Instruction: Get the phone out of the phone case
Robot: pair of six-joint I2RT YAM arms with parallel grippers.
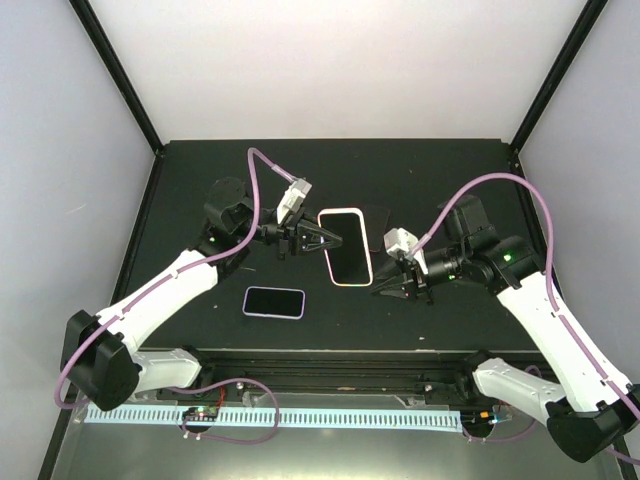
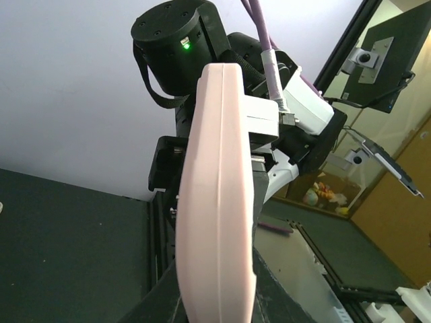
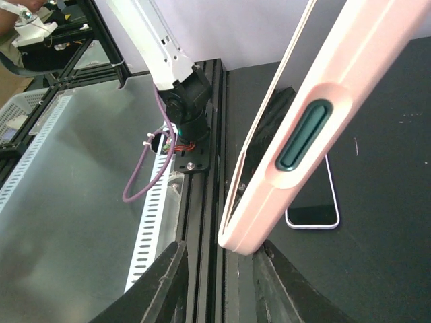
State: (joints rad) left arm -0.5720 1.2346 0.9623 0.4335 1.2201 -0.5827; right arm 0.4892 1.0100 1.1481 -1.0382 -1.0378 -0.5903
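Observation:
A pink phone case (image 1: 340, 212) with the black-screened phone (image 1: 346, 248) in it hangs above the black table (image 1: 430, 180). My left gripper (image 1: 330, 240) is shut on the case's left long edge; in the left wrist view the case's pink side (image 2: 215, 202) fills the space between the fingers. My right gripper (image 1: 383, 280) is at the case's near right corner. In the right wrist view the case (image 3: 330, 87) runs down to that corner between the open fingers (image 3: 161, 286). It touches the right one and stands apart from the left one.
A second phone (image 1: 273, 301) with a pale rim lies screen up on the table, left of the case and nearer the arms; the right wrist view also shows this phone (image 3: 312, 214). Black rails and a white slotted strip (image 1: 270, 417) run along the near edge.

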